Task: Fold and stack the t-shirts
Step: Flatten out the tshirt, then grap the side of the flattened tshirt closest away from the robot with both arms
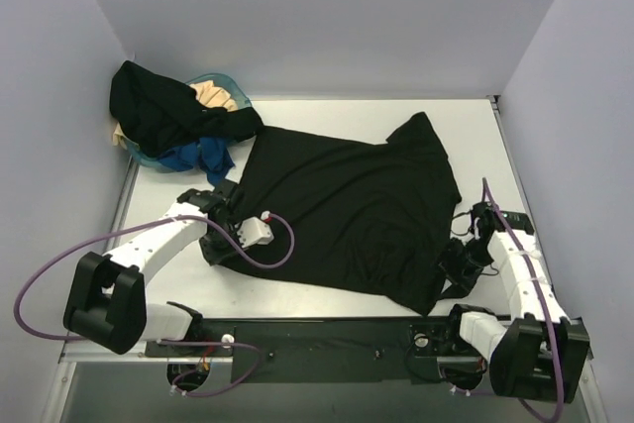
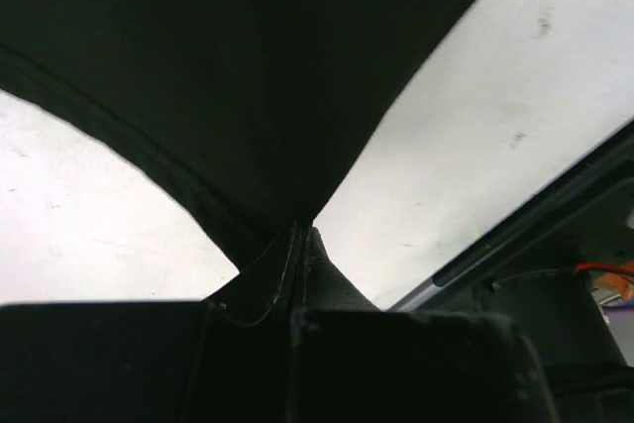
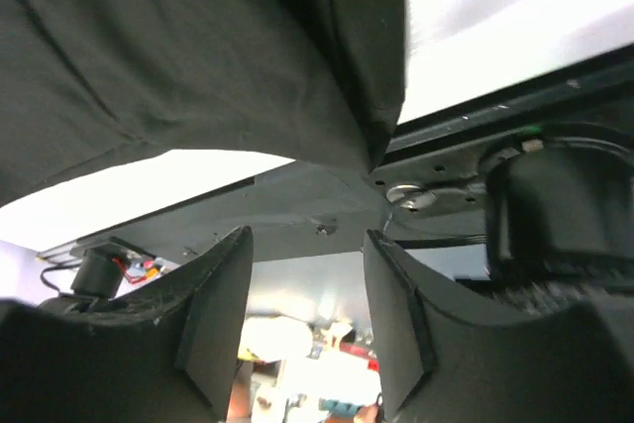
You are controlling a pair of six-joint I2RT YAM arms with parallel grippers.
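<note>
A black t-shirt [image 1: 347,200] lies spread flat across the middle of the white table [image 1: 297,294]. My left gripper [image 1: 218,248] is at its near left corner, shut on a fold of the black cloth [image 2: 248,96]; the pinch shows in the left wrist view [image 2: 302,240]. My right gripper [image 1: 458,266] sits at the shirt's near right corner, open and empty. In the right wrist view [image 3: 302,304] the shirt's hem [image 3: 198,47] hangs just above its fingers [image 3: 213,314]. More t-shirts are heaped at the back left: a black one [image 1: 158,106], a cream one [image 1: 213,96], a blue one [image 1: 198,156].
A teal plastic basket [image 1: 230,83] stands at the back left corner under the heap. Grey walls close in the table on the left, back and right. The dark base rail [image 1: 327,334] runs along the near edge.
</note>
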